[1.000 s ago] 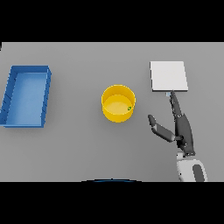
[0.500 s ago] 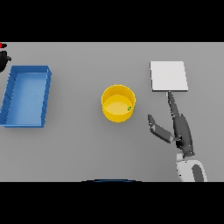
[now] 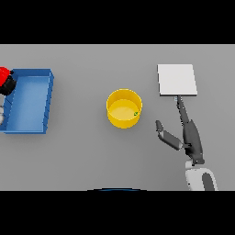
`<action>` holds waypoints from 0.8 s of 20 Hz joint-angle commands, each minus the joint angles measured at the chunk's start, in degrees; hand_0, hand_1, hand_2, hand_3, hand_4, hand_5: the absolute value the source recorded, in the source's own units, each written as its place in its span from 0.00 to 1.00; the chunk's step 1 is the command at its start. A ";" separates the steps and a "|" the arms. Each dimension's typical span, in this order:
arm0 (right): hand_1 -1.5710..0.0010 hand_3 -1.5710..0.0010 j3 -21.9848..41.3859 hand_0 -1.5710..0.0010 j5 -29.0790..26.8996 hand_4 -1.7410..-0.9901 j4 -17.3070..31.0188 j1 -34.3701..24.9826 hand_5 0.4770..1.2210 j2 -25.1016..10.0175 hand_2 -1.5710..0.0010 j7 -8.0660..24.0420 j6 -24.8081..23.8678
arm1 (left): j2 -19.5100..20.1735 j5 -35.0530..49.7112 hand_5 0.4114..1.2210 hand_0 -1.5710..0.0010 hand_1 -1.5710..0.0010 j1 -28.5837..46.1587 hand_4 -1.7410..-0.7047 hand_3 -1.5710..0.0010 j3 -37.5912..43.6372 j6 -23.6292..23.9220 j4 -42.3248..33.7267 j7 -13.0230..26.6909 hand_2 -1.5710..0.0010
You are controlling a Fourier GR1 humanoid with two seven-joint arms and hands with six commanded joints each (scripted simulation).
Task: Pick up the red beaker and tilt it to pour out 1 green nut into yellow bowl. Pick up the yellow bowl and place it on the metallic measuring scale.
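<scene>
The yellow bowl stands in the middle of the table with one small green nut inside, near its right wall. The square metallic scale lies at the back right. My right hand rests open on the table to the right of the bowl, its straight fingers pointing at the scale's near edge and its thumb spread toward the bowl. At the far left edge my left hand holds the red beaker, which is partly cut off by the frame.
A blue rectangular bin sits at the left of the table, right beside the left hand and the beaker.
The left hand with the red beaker has come into view at the far left edge, above the blue bin's corner. The right hand, bowl and scale have stayed put.
</scene>
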 commanded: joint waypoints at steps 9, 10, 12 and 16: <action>1.00 1.00 0.38 1.00 0.25 0.74 -0.45 1.06 0.26 -0.05 1.00 -0.34 0.06 | 5.23 6.56 0.37 0.70 0.75 2.66 0.83 0.76 -1.81 -15.92 -7.03 -0.18 0.75; 1.00 1.00 0.11 1.00 -0.31 0.74 -0.74 1.65 0.26 -0.22 1.00 -0.47 0.36 | 4.80 7.22 0.35 0.76 0.80 2.39 0.86 0.81 -1.70 -16.64 -6.62 0.09 0.80; 1.00 1.00 0.44 1.00 0.48 0.74 -0.38 1.25 0.25 -0.04 1.00 0.28 0.02 | 4.62 7.74 0.34 0.84 0.87 2.41 0.89 0.88 -1.48 -17.06 -6.35 -0.50 0.87; 1.00 1.00 1.41 1.00 2.16 0.73 -0.91 0.87 0.25 0.40 1.00 2.19 -0.59 | 4.45 7.43 0.32 0.94 0.95 1.54 0.92 0.95 -0.32 -15.51 -5.42 -2.63 0.95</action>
